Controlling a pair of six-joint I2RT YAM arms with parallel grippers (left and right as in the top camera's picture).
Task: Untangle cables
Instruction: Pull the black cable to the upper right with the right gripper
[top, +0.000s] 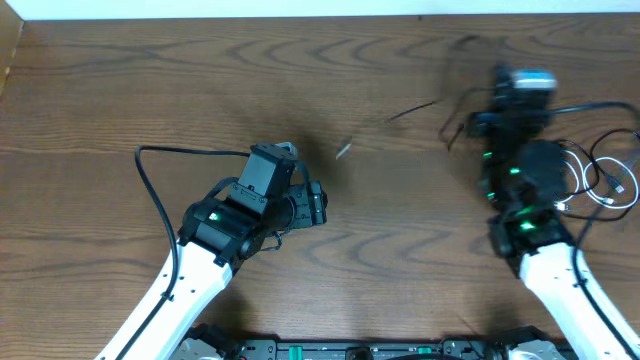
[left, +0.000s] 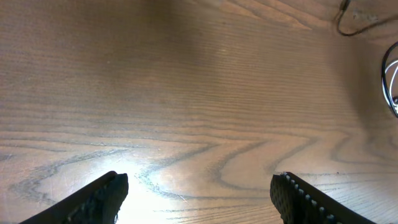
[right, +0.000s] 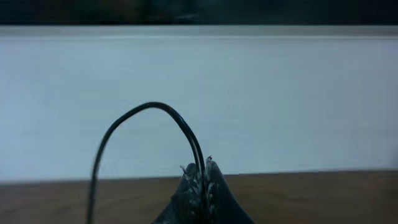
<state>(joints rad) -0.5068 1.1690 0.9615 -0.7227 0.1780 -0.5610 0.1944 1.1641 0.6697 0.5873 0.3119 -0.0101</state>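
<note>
Brown wood-grain table (top: 150, 80), seen from overhead. My left gripper (top: 318, 205) sits near the middle, toward the near edge, with its jaws apart and holding nothing. My right gripper (top: 522, 85) hovers by the far right corner, blurred. The black cable (top: 452, 130) runs from it toward the table's middle as a thin, smeared line. The white cable (top: 612, 192) lies in loose loops by the right edge, beside my right arm. I cannot tell whether the two cables touch.

Left wrist view: the left gripper (left: 199, 182) stands wide open over bare wood. A short length of black cable (left: 357, 28) shows far off to the right.

Right wrist view: the right gripper (right: 202, 177) is pressed together on the black cable (right: 155, 107). The cable arches up in a thin, glossy loop and drops away to the left, against a white wall (right: 280, 93).

To do this well, I judge I should hold the clamp firm and draw the black cable slowly away from the white loops. I should watch that its loose end does not snag, and keep my left gripper ready to pin the white cable.
</note>
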